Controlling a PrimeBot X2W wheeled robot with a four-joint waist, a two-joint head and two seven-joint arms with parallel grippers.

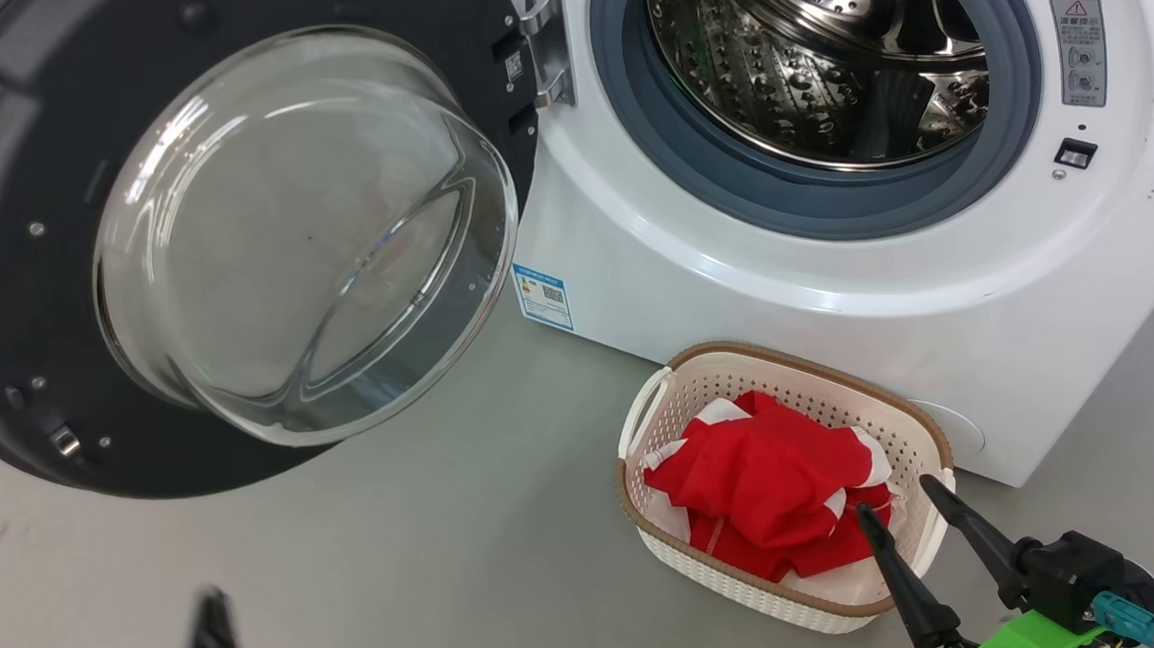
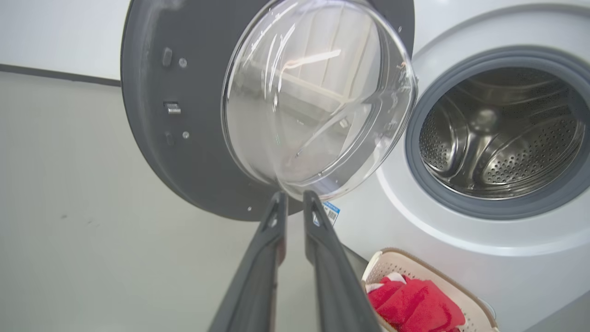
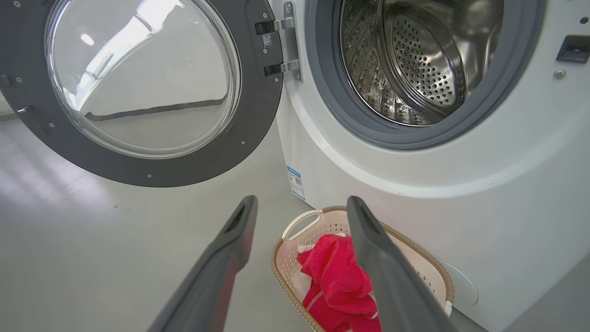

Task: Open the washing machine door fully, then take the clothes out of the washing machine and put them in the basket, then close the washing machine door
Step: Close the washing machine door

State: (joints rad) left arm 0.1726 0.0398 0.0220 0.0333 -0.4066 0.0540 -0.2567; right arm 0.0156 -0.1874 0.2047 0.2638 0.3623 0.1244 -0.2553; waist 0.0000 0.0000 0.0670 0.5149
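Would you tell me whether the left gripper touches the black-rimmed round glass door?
Apart. The head view shows bare floor between the left gripper and the black-rimmed glass door.

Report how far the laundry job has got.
Done: washing machine door stands wide open, drum looks empty, red clothes lie in the basket. In hand: left gripper, fingers nearly together and empty, points at the door; right gripper hangs open by the basket. Left: closing the door.
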